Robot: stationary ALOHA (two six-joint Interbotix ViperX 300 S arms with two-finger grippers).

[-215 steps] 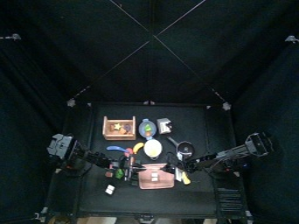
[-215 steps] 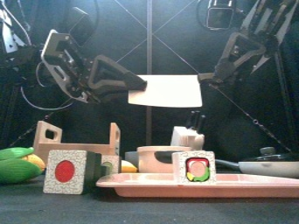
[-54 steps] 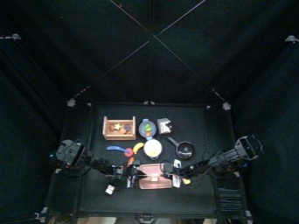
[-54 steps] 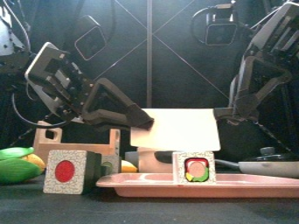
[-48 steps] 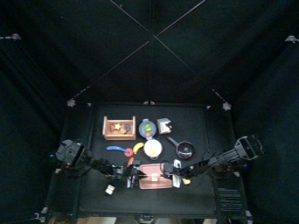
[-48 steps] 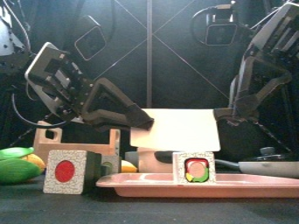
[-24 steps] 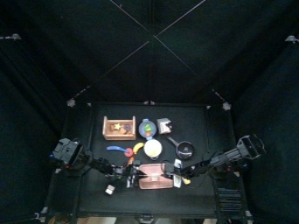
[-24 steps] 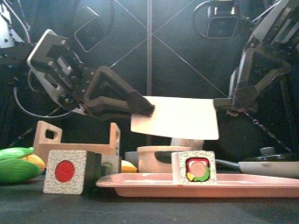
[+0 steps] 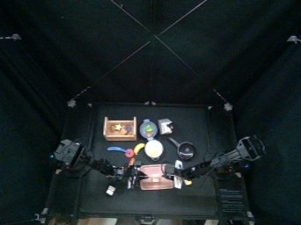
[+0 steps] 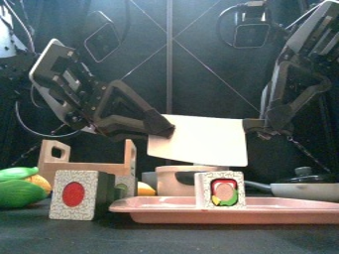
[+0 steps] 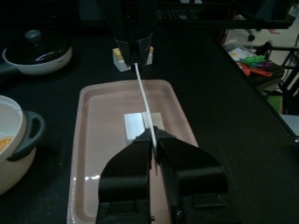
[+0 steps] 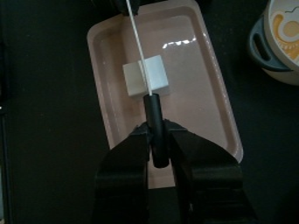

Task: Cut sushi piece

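Sushi piece standing on a pink tray, with a knife held just above it.

The sushi piece is a small block with white rice, a thin dark ring round the filling and green and orange bits in the middle. Its round filling faces the front of the surface. From above it looks like a white square, so I cannot tell which way is its long side. It sits near the middle of the smooth, long pink tray. The knife has a wide, flat, white blade and a black handle, and it runs along the tray's length. The left jaws are squeezed tight on the blade's far end. The right jaws are squeezed tight on the handle. A block with a red dot stands beside the tray, and a wooden box is behind it.
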